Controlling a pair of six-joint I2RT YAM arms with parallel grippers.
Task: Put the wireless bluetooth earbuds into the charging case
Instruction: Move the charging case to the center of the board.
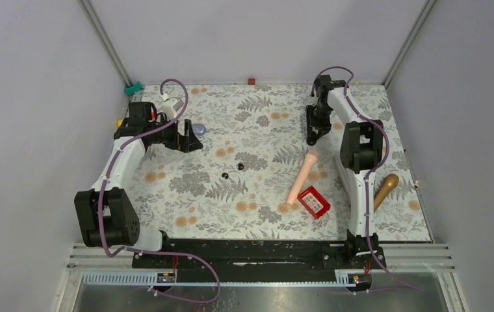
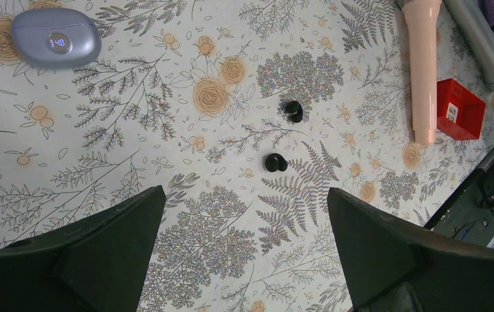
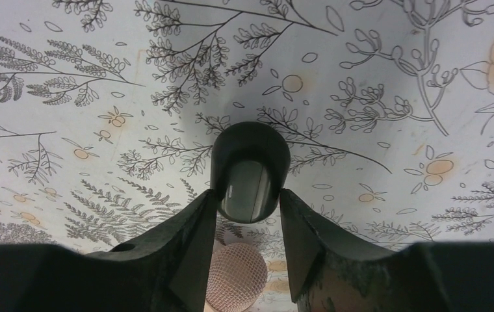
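Note:
Two tiny black earbuds (image 1: 240,166) (image 1: 225,175) lie apart on the floral cloth at mid-table; the left wrist view shows them too (image 2: 293,110) (image 2: 274,162). My left gripper (image 1: 189,140) (image 2: 246,195) is open and empty, to the left of the earbuds and well short of them. My right gripper (image 1: 311,136) (image 3: 249,195) is shut on the glossy black charging case (image 3: 249,172), fingers on its two sides, low over the cloth at the back right. In the top view the case shows at the gripper's fingertips.
A lavender rounded case-like object (image 1: 198,130) (image 2: 56,37) sits by the left gripper. A pink microphone (image 1: 303,175) (image 2: 422,65), a red box (image 1: 314,201) (image 2: 459,109) and a gold microphone (image 1: 385,190) lie at the right. A small red block (image 1: 251,81) is at the back edge.

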